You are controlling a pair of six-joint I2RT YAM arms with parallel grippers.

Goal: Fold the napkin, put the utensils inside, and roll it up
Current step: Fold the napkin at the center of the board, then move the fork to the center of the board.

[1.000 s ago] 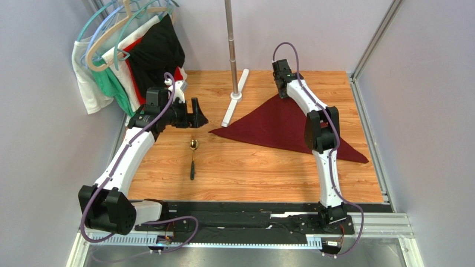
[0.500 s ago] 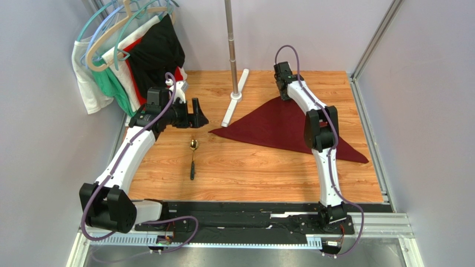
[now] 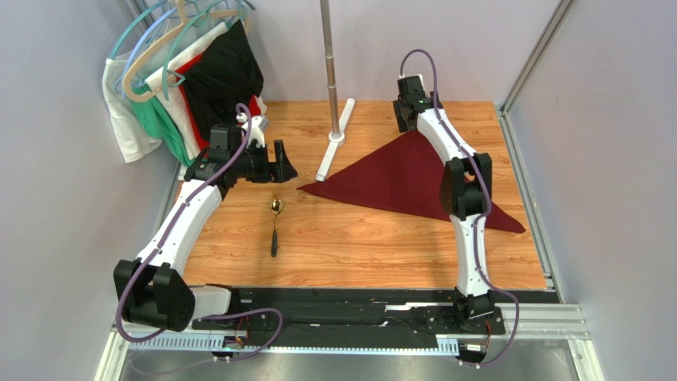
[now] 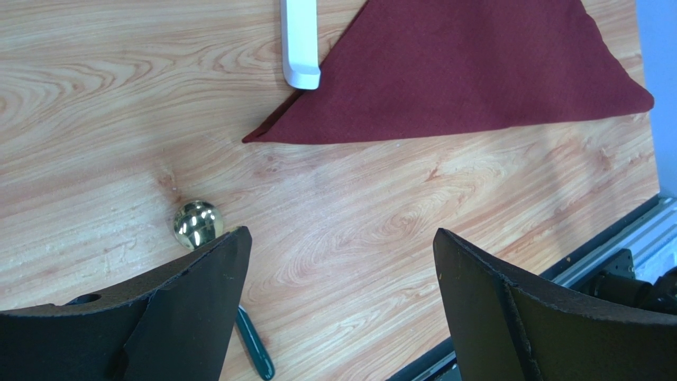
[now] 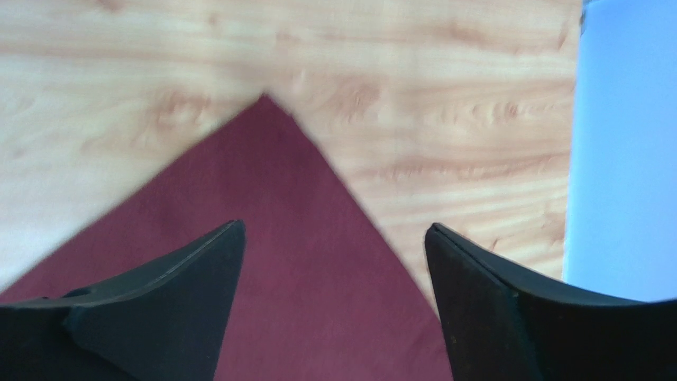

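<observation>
Dark maroon cloth napkin (image 3: 405, 178), a triangle centre right, looks limp; best pinched at a corner. Empty, the left gripper (image 4: 338, 246) and right gripper (image 5: 334, 238) gape.

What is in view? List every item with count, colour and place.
napkin: 1, dark maroon, folded into a triangle, flat on the right half of the table
spoon: 1, gold bowl, dark handle, lying left of the napkin, apart from it
table: 1, light wood grain, under everything
garments: several on hangers, black, red, white, green, far left corner
pole: 1, grey metal, upright at the far edge
base: 1, white bars, at the pole's foot, beside the napkin's left corner
left arm, right arm: white with black joints, bolted at the near edge
left tool: black, open, above the spoon's bowl
right tool: black, open, above the napkin's far corner
</observation>
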